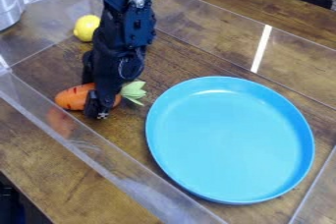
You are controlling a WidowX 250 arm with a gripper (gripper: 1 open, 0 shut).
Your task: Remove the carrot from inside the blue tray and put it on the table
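The carrot [74, 96] lies on the table [197, 41], just left of the blue tray [231, 138] and outside its rim. Its orange body points left and its green leafy top [133, 92] points toward the tray. My gripper [102, 100] comes straight down onto the carrot's middle, and its dark fingers [100, 111] are shut on the carrot, hiding that part. Nothing lies in the blue tray.
A yellow lemon [88, 28] sits on the table behind the arm, at the back left. A glossy clear edging [79, 144] runs along the table's front-left side, close to the carrot. Bare wood shows at the back right.
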